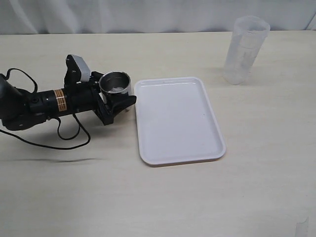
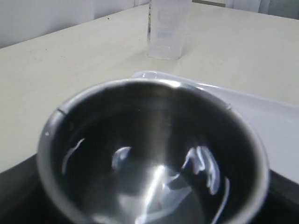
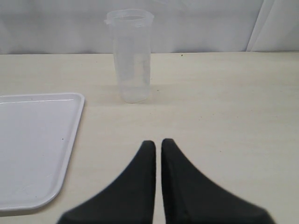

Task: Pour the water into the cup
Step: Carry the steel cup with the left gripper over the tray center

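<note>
one slip of the left gripper (image 1: 117, 96), pinching the cup (image 1: 115, 82) near the left edge of the white tray, could spill its water (image 2: 154, 196); right gripper (image 3: 158, 149) empty, pressed almost together.

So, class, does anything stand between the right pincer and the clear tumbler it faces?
Nothing visible does. Only bare table lies between the right pincer and the tumbler; the white tray lies off to the side, and the steel cup is held in the left pincer.
</note>
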Motion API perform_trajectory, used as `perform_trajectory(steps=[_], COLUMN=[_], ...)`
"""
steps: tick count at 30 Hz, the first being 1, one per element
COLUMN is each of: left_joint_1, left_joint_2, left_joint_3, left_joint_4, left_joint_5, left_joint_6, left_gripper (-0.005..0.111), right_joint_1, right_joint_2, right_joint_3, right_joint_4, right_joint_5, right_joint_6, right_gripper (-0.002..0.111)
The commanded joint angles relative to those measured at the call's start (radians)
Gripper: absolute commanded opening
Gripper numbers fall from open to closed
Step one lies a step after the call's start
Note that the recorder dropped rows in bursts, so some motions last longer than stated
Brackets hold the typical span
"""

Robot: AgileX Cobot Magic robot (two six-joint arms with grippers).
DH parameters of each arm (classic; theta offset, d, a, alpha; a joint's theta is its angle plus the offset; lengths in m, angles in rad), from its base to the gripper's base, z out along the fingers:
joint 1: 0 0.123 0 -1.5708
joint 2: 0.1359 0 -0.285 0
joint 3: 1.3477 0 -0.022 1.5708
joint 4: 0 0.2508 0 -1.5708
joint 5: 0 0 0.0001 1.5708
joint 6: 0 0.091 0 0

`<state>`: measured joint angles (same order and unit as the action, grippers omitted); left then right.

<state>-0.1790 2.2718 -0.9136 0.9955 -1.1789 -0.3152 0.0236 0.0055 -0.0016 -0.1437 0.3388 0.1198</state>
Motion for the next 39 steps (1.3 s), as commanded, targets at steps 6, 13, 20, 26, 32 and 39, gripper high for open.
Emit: perform_trajectory(steps=[6,13,20,26,32,39], left_joint_1=[-0.007,-0.035,-0.089,-0.135,-0.190,-0.248], left_joint_2=[-0.018,-0.018,-0.018,-0.018,-0.018,-0.018], left_joint_3=[-0.031,-0.036,-0.048,-0.048,-0.108,-0.176], left_joint_4=[0.024,0.015,0.003,-0.025,-0.028,-0.016], left_joint_5=[-0.042,-0.042,-0.042,-0.042,-0.015,0.043], left_joint_6=[-0.059,-0.075,-0.078,-0.078,-0.078,-0.078], left_gripper=[0.000,0.000,0.000,0.000,0.000,0.000], right_joint_1=[0.003,0.003,0.003,0.003,0.003,0.003], right_joint_2=[-0.006,-0.006,-0.006,-0.006,-0.006,-0.006], right_joint_3=[0.002,0.002,0.002,0.002,0.002,0.002], right_joint_4=[0.002,0.002,0.002,0.002,0.002,0.002], right_joint_5=[0.003,0.003,0.003,0.003,0.003,0.003], right_joint_6=[-0.004,-0.004,-0.004,-0.004,-0.004,-0.004], right_gripper=[0.004,0.004,0.004,0.004,0.004,0.004])
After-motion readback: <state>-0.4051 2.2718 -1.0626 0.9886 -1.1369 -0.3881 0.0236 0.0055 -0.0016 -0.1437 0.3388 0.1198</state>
